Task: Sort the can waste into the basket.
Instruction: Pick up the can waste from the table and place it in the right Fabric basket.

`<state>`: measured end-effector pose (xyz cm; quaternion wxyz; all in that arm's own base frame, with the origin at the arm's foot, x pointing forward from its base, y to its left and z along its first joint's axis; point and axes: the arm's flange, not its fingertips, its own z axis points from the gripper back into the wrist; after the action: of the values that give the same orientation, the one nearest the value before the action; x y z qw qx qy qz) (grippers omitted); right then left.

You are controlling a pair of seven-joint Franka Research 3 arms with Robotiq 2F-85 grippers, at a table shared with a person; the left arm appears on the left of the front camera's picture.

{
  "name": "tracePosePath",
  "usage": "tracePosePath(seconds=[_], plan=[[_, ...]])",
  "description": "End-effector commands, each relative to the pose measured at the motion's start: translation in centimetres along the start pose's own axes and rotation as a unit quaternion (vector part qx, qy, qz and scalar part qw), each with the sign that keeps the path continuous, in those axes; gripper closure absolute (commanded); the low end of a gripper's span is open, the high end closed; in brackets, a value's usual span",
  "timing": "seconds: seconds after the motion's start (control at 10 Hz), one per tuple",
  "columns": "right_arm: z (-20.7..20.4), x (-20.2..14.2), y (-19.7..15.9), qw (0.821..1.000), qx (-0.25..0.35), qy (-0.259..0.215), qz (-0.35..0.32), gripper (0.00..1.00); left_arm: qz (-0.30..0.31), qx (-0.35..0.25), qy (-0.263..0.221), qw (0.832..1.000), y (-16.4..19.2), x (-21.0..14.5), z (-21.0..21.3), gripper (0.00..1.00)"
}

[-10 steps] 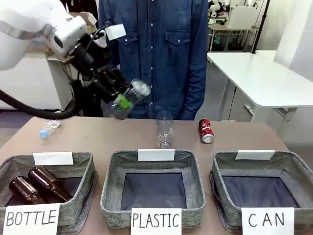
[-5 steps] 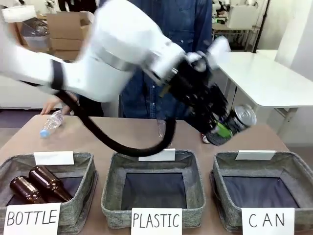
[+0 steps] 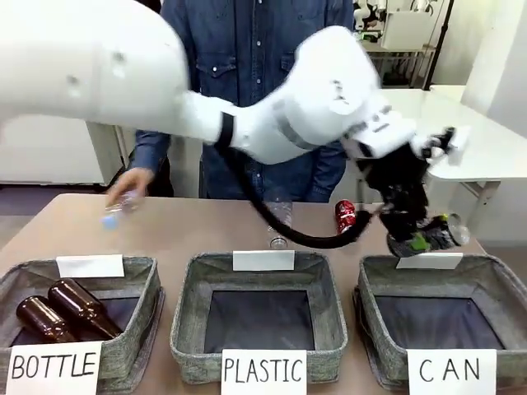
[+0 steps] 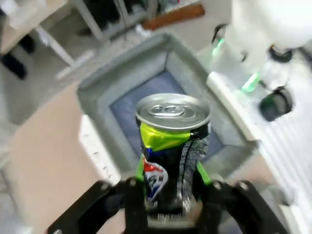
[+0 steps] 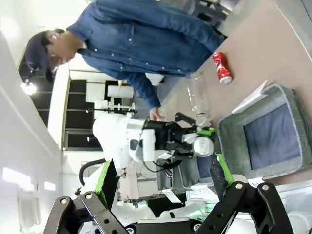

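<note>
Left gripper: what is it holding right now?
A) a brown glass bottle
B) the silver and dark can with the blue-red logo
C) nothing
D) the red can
B: the left wrist view shows the left gripper shut on the silver and dark can, while the red can lies on the table.

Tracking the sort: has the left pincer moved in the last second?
Yes. The left pincer, gripping the can, swung right to above the CAN basket's back rim.
</note>
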<state>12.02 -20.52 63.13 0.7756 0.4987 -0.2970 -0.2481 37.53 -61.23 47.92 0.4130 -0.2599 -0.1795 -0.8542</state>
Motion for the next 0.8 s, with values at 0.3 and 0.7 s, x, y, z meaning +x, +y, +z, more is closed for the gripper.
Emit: tracePosePath(seconds=[0.3, 0.7], plan=[[0.1, -0.6, 1.0, 1.0, 0.004, 0.002, 0.014, 0.0, 0.04, -0.055, 0.037, 0.997, 4.8, 3.5, -2.6, 0.63], [0.1, -0.6, 1.0, 1.0, 0.004, 0.002, 0.014, 0.0, 0.021, -0.072, 0.058, 0.995, 4.5, 4.2, -3.0, 0.0]])
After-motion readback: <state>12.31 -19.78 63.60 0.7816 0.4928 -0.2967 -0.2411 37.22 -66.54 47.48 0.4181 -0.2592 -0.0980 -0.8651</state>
